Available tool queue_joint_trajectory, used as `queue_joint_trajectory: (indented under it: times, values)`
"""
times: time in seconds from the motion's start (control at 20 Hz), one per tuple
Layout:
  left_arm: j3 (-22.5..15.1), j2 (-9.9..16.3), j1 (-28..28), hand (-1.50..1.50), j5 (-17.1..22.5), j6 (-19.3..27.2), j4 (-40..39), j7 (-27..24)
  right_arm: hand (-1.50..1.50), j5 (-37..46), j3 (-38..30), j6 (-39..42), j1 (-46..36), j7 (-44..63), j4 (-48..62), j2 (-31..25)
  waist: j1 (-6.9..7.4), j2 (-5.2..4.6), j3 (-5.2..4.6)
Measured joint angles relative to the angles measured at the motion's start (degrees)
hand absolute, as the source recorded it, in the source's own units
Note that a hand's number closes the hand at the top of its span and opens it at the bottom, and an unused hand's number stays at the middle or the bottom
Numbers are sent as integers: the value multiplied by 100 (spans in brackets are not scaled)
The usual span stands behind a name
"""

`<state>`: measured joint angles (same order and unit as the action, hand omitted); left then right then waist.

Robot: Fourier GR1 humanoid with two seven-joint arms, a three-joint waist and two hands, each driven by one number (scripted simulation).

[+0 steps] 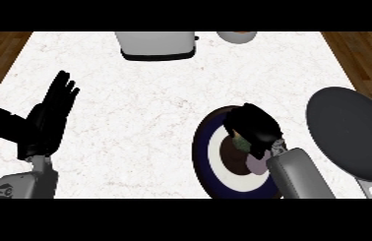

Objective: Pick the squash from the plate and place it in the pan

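My right robot hand [252,126] is down over the plate [205,166], my grey forearm coming in from the lower edge and slanting up and left to it. The fingers are curled downward over the middle of the plate, closing around the squash [240,144] — only a small dark greenish bit of it shows beneath my palm, so most of it is hidden. The squash is on the plate, at its centre, under my hand.

My left robot hand [52,118] rests at the left side of the desk [145,102], fingers straight and pointing up, holding nothing.

The plate has a dark blue rim, a white ring and a dark middle, and it sits on the white marbled desk toward the lower right. The pan [341,129] lies just to the right of the plate, a dark grey round surface partly cut by the right edge — my forearm lies between the two at the bottom. At the far edge of the desk stand a light grey toaster-like appliance [157,45] and, to its right, a small round pale object [236,36], both well apart from my hands
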<state>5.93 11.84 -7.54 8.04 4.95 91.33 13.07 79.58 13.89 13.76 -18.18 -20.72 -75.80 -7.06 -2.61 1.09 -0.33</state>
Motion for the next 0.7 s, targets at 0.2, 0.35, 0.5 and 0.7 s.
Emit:
queue_joint_trajectory:
  times: [0.2,0.35,0.5,0.7]
  values:
    - [122,28,75,0,21,71,6,27,150,76,-835,-169,312,1528,-527,289,-195,43,4]
    - [134,40,91,0,24,64,11,39,150,365,-967,-227,487,2440,-1397,473,-203,49,8]
    - [72,8,59,0,0,54,3,43,150,643,-770,-121,670,3221,-2439,592,-143,33,12]
    - [-60,-74,55,0,-106,58,-3,-47,150,910,-356,632,886,4132,-3908,662,-1,-12,19]
